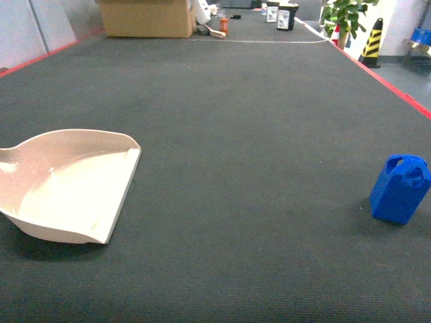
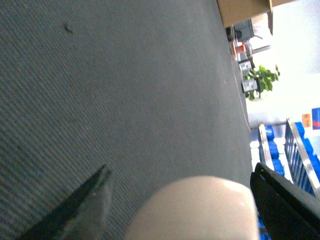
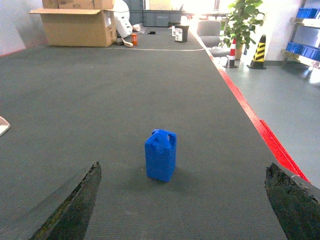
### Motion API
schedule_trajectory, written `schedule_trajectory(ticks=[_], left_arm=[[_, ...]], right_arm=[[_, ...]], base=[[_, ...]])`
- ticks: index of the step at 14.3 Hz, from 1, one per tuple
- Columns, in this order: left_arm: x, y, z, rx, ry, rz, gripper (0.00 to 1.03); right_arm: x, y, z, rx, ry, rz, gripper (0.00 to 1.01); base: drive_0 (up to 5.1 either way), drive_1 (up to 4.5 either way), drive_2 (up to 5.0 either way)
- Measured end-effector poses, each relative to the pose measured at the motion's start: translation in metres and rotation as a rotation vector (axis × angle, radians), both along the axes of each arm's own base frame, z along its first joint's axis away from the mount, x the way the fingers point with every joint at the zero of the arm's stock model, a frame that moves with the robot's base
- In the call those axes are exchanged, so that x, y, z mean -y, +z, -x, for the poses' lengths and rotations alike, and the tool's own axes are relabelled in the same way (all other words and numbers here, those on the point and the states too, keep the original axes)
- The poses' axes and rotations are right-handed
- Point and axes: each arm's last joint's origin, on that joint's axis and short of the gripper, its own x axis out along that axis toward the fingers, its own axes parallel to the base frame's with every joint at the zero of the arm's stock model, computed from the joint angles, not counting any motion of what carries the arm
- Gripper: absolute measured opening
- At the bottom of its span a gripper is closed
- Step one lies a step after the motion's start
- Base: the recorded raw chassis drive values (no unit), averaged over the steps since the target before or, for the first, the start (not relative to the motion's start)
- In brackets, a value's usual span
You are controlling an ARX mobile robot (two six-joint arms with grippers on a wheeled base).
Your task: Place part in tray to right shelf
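Dark ribbed table top, one: carries the box, tray and part; red border strip along its right edge.

Cardboard box, one: open-topped, at the table's far left corner, well apart from the work.

Tray, one: cream dustpan-shaped scoop, at the table's near left edge, flat lip facing right toward the part, presumably so the piece can be loaded from that side. Empty. Its rounded handle end fills the space between the left fingers in the left wrist view.

Potted plant, one, and striped warning cone, one: off the table past its far right corner.

Left gripper, one: fingers spread wide, straddling the tray handle; contact cannot be told.

Right gripper, one: fingers spread wide, empty, lined up on the part and short of it, judged a pre-grasp approach.

Part, one: bright blue, upright, near the table's right edge, well apart from the tray, untouched.

Shelf: only part of the steel rails and blue crates in each view; count cannot be told.
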Motion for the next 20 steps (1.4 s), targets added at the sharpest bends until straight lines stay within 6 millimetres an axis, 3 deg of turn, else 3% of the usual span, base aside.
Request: schedule_trajectory(ticks=[5, 6, 9, 12, 14, 17, 20], left_arm=[[0.002, -0.005, -0.004, 0.133, -0.034, 0.034, 0.2], [0.005, -0.003, -0.002, 0.174, -0.038, 0.061, 0.14], [0.025, 0.009, 0.017, 0.2, -0.06, 0.104, 0.13], [0.056, 0.051, 0.035, 0.259, -0.095, 0.15, 0.13], [0.101, 0.062, 0.049, 0.251, -0.159, 0.206, 0.13], [0.182, 0.051, 0.064, 0.148, -0.254, 0.357, 0.13], [0.256, 0.051, 0.08, 0.114, -0.39, 0.39, 0.13]], right_arm=[[0.0, 0.0, 0.0, 0.0, 0.0, 0.0, 0.98], [0.0, 0.0, 0.0, 0.0, 0.0, 0.0, 0.98], [0.0, 0.0, 0.0, 0.0, 0.0, 0.0, 0.98], [0.0, 0.0, 0.0, 0.0, 0.0, 0.0, 0.98], [0.0, 0.0, 0.0, 0.0, 0.0, 0.0, 0.98], [0.0, 0.0, 0.0, 0.0, 0.0, 0.0, 0.98], [0.0, 0.0, 0.0, 0.0, 0.0, 0.0, 0.98]], base=[[0.0, 0.0, 0.0], [0.0, 0.0, 0.0], [0.0, 0.0, 0.0], [0.0, 0.0, 0.0], [0.0, 0.0, 0.0], [0.0, 0.0, 0.0], [0.0, 0.0, 0.0]])
